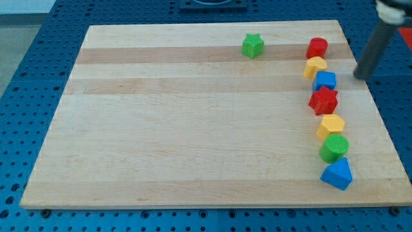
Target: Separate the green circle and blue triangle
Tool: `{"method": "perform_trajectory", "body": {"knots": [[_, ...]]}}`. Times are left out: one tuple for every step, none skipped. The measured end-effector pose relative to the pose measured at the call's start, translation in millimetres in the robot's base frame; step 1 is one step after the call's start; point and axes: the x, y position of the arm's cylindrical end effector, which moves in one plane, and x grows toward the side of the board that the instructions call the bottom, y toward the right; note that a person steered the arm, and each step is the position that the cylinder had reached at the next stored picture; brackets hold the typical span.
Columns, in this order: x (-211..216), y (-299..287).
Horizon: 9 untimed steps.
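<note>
Currently green circle (334,147) touches blue triangle (338,173); my tip (358,76), no gripper, is well apart.

The premises were a robotics laboratory or test bench, not a domestic setting. A pale wooden board (193,129) lay flat on a blue perforated bench plate (38,77) with a regular grid of mounting holes. Small coloured plastic blocks, among them a green star (253,45) and a blue triangle (338,174), sat on the board. A dark rod (373,51) entered from the view's top right.
</note>
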Motion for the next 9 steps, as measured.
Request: {"method": "perform_trajectory", "body": {"knots": [[94,-17],[95,-17],[121,-21],[141,-25],[141,-30],[142,-75],[142,-76],[142,-112],[142,-181]]}}
